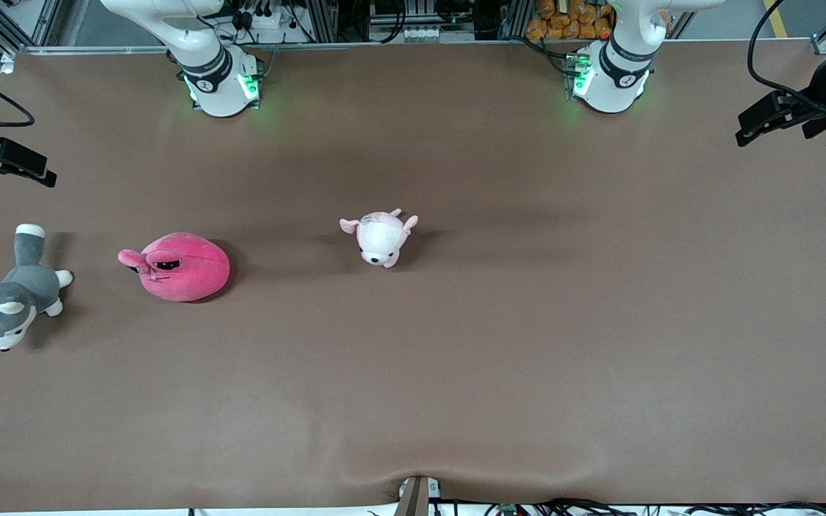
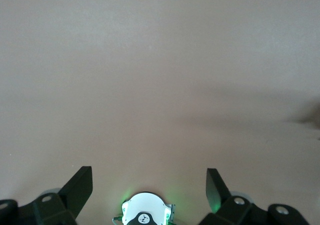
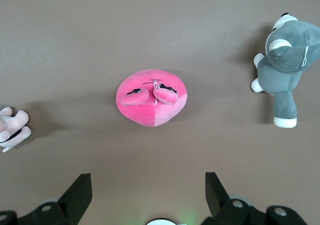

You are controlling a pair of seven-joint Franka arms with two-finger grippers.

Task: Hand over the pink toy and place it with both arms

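I've got the pink toy (image 1: 182, 266) lying on the brown table (image 1: 456, 358) toward the right arm's end, untouched. Beside it sits the grey husky plush (image 1: 13, 301) at the table's edge, and the small pale plush (image 1: 381, 237) rests near the middle. My right pincer (image 3: 148, 185) hangs high over that end with its fingers spread wide, holding nothing. The left pincer (image 2: 149, 184) waits over bare table at its own end, also spread apart and empty.

You see the left tool (image 2: 149, 185) with its fingers (image 2: 80, 185) spread wide over bare brown tabletop (image 2: 160, 75), holding nothing.
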